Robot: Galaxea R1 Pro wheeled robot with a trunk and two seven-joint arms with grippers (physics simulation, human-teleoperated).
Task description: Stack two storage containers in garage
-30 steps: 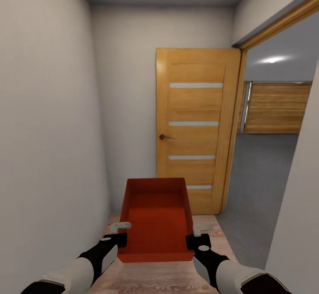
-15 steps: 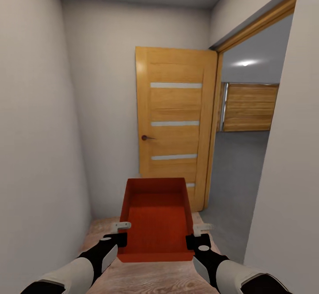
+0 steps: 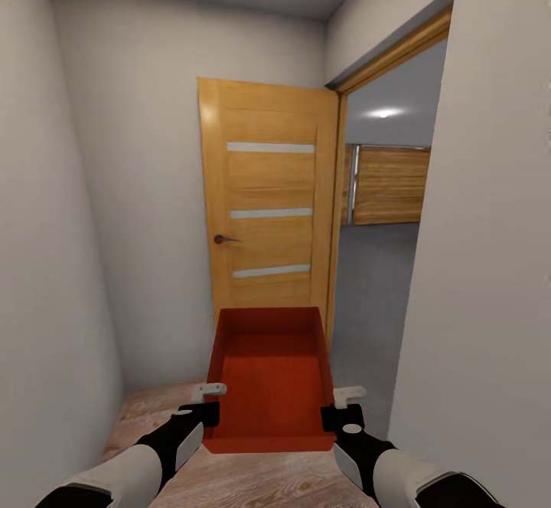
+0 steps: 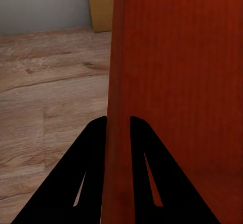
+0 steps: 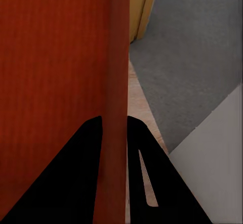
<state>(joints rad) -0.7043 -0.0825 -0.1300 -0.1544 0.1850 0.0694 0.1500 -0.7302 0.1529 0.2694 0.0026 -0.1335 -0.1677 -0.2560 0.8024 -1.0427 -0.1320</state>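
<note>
Both white-and-black arms are being held forward and low, roughly mirrored. The left black two-fingered gripper point(image 3: 205, 415) is being kept clamped over the left wall of the red-orange rectangular plastic bin point(image 3: 269, 385), one finger on each face. The right black two-fingered gripper point(image 3: 334, 418) is being kept likewise on the right wall; contact appears firm, though the fingertips are partly hidden.

Head camera high, facing forward-down hallway; wrist cameras close along fingers; all share red-orange container point(image 3: 269, 374).
</note>
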